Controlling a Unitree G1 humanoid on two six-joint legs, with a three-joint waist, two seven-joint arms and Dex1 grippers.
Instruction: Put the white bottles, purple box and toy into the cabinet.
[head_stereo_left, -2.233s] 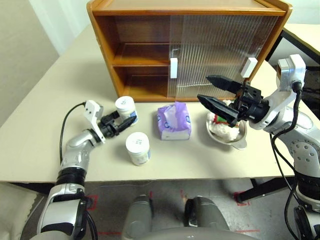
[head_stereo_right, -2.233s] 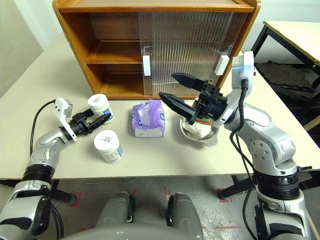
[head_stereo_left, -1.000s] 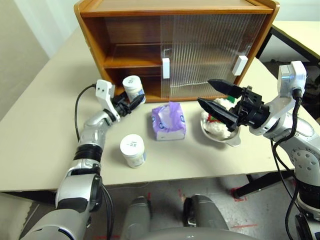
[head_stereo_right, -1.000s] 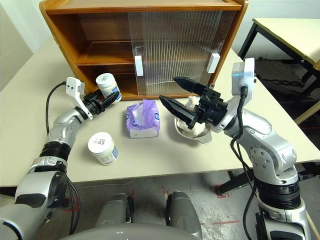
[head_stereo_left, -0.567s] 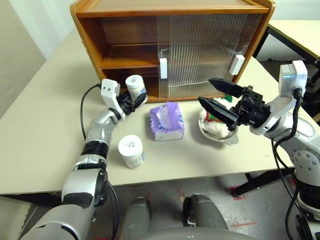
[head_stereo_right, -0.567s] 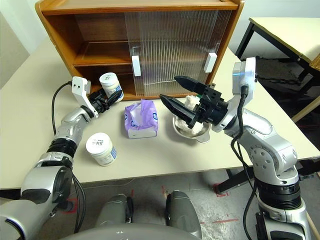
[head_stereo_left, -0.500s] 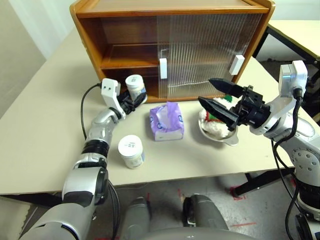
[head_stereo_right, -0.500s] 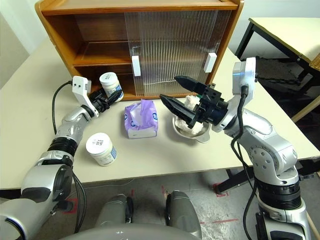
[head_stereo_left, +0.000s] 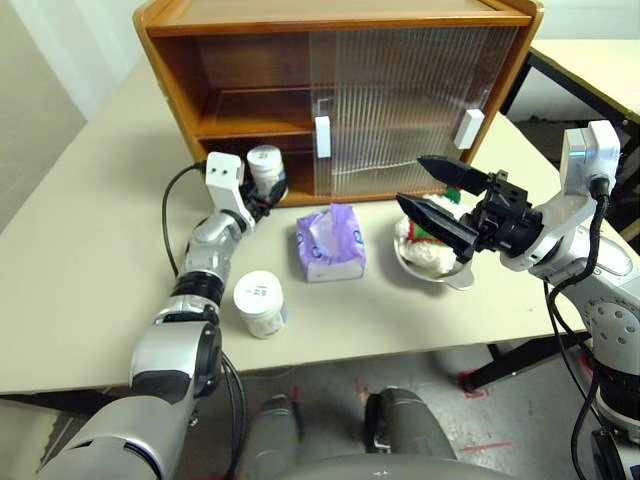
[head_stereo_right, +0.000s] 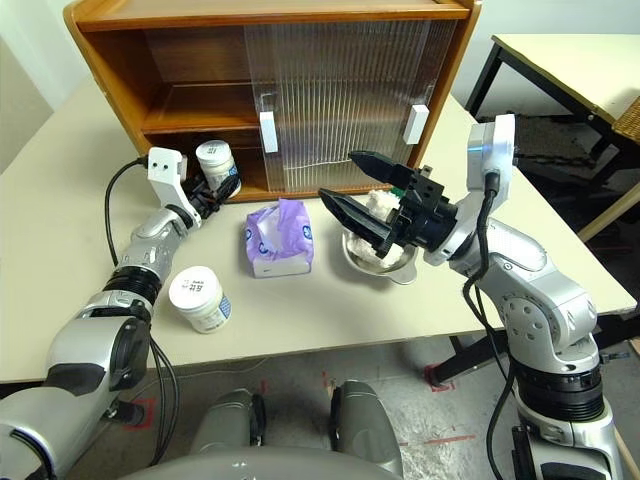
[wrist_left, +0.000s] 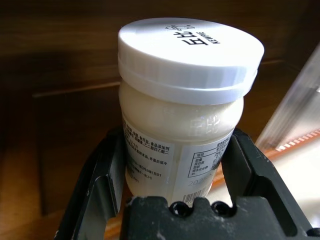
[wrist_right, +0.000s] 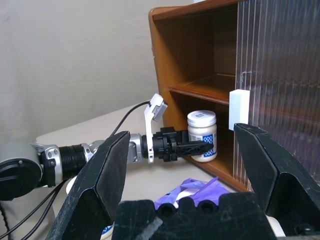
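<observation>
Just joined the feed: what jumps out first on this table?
The left gripper holds a white bottle at the open left side of the wooden cabinet. The right gripper hangs open above a steel bowl holding the toy.

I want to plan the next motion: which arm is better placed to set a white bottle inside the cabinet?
The left. The left gripper is shut on a white bottle, upright at the cabinet's open lower compartment. The right gripper hangs open and empty above the bowl.
</observation>
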